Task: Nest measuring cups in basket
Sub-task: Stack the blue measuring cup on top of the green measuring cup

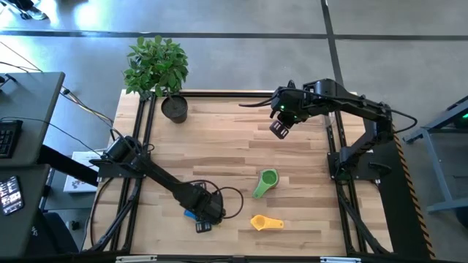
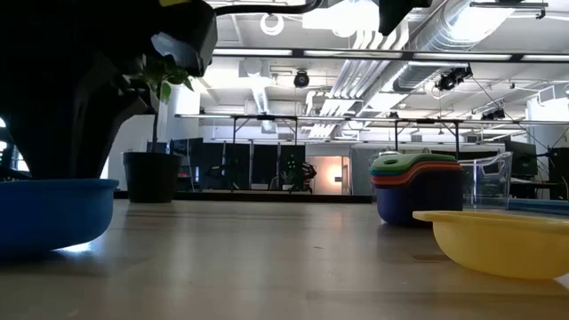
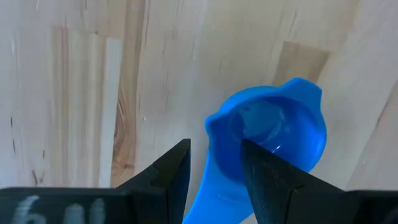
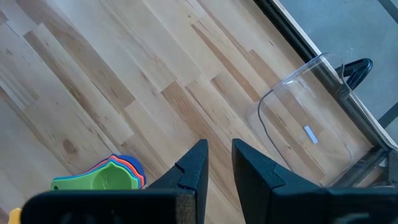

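Straddling the blue cup's handle (image 3: 217, 186) at the lower left of the table (image 1: 219, 139), the left gripper (image 1: 206, 213) has jaws apart, unclamped; bowl (image 3: 273, 127) lies ahead, handle running back between them.

blue cup (image 3: 267, 143): my left wrist view cuts off its handle at the edge.
basket (image 4: 311, 134): barely visible from overhead for me.
nested stack (image 4: 102, 176): lower cups mostly hidden.
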Motion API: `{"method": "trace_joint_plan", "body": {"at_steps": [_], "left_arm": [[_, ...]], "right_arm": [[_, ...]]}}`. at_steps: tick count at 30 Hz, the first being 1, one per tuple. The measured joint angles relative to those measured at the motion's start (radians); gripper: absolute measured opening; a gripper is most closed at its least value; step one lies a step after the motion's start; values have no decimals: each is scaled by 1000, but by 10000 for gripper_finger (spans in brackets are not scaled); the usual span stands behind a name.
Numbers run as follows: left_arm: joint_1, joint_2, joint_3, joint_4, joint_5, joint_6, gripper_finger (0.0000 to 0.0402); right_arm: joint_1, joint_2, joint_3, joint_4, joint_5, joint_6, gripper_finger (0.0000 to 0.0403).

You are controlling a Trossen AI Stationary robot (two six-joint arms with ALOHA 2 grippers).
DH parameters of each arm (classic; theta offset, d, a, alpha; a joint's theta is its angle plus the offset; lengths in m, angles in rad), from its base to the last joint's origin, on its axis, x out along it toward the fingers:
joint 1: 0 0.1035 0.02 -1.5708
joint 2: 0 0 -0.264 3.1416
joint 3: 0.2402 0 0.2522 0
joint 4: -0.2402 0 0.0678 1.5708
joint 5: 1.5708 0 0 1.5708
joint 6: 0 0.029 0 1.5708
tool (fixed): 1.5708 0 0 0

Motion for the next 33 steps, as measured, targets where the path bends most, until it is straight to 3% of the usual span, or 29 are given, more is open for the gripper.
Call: {"method": "trace_joint_plan", "body": {"at_steps": [11,22,33], "left_arm": [[1,11,-65,68,-9,-50,125],[1,9,-67,83,13,-64,9],[114,-25,-67,87,37,-115,7]], "right_arm": [[0,0,0,0,-1,1,64],[0,0,0,0,3,27,64],[0,0,0,0,12,92,64]]}}
